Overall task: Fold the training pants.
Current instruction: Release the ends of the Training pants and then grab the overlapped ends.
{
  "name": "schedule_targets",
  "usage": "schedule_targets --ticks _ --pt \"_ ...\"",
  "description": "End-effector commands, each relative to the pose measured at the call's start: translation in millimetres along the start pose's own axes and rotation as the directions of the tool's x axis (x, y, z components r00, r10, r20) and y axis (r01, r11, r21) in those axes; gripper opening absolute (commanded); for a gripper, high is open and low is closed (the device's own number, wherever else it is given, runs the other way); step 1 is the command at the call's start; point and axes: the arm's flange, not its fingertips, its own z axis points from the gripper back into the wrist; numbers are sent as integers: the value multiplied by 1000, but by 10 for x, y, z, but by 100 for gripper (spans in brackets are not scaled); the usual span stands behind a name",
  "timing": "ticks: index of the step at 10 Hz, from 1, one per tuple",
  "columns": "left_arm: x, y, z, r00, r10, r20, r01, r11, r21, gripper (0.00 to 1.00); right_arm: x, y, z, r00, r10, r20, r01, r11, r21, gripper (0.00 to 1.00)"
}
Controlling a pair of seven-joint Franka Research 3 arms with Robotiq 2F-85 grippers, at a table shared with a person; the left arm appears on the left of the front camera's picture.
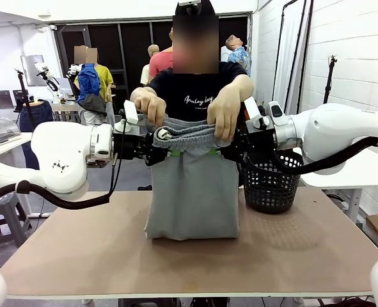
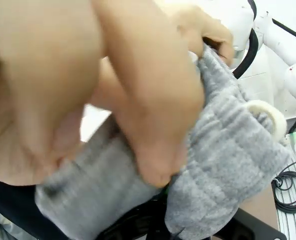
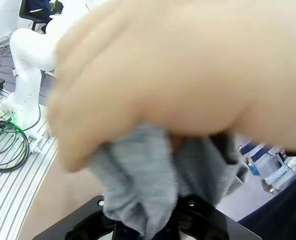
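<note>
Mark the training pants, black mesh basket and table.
training pants (image 1: 192,198), front view, hanging grey front panel
black mesh basket (image 1: 272,192), front view, side wall
table (image 1: 304,249), front view, bare top

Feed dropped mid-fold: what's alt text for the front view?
The left gripper and right gripper clamp the waistband of the grey training pants, which hang with their lower end on the table. The person's hands grip the waistband from above. A black mesh basket stands beside them.

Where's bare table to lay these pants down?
Free: brown tabletop left of the hanging light grey fabric training pants, the near strip before them, and the near-right corner in front of the black mesh basket. Crowded: the waistband, where left gripper, right gripper and the person's hands bunch.
</note>
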Motion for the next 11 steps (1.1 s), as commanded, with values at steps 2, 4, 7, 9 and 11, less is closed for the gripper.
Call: schedule_targets --ticks 2,4,7,9,11 --pt "6 0 -3 1000 -5 2 5 1000 3 0 14 17 -12 1000 1 5 -1 1000 5 0" --pt "6 0 -3 1000 -5 2 5 1000 3 0 14 17 -12 1000 1 5 -1 1000 5 0" --pt "6 0 -3 1000 -5 2 5 1000 3 0 14 17 -12 1000 1 5 -1 1000 5 0" --pt "6 0 -3 1000 -5 2 5 1000 3 0 14 17 -12 1000 1 5 -1 1000 5 0" --pt "6 0 -3 1000 -5 2 5 1000 3 0 14 17 -12 1000 1 5 -1 1000 5 0"
